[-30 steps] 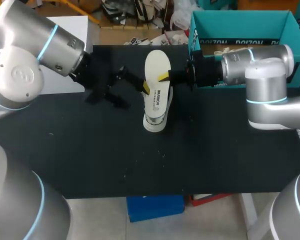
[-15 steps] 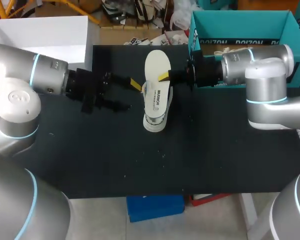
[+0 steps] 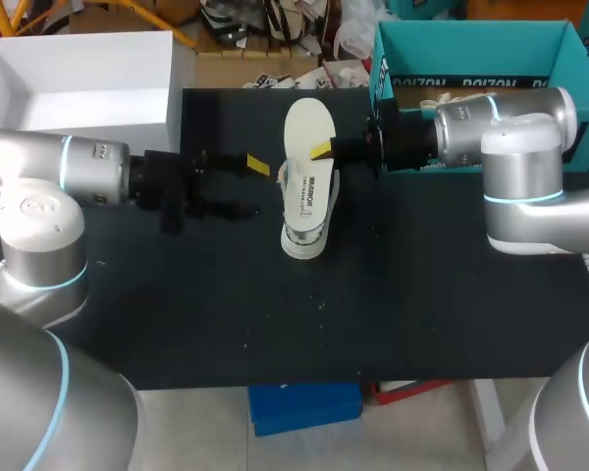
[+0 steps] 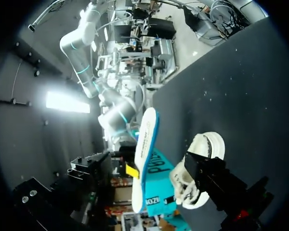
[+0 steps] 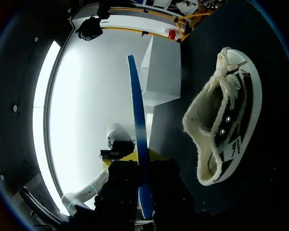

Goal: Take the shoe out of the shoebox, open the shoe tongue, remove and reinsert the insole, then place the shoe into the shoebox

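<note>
As we look down from the head view, our right gripper (image 3: 320, 152) is clamped on the white insole (image 3: 307, 128), holding it up over the shoe (image 3: 303, 240) on the black surface (image 3: 177, 314). The teal shoebox (image 3: 471, 44) sits behind that gripper. Our left gripper (image 3: 249, 186) hangs released just beside the insole, clear of it.

Over to the left wrist: insole (image 4: 145, 154) and shoe (image 4: 202, 154) lie ahead of our spread fingers.

On the right wrist, the insole (image 5: 137, 134) runs edge-on out from between our fingers, with the shoe (image 5: 221, 125) upright just beside them.
</note>
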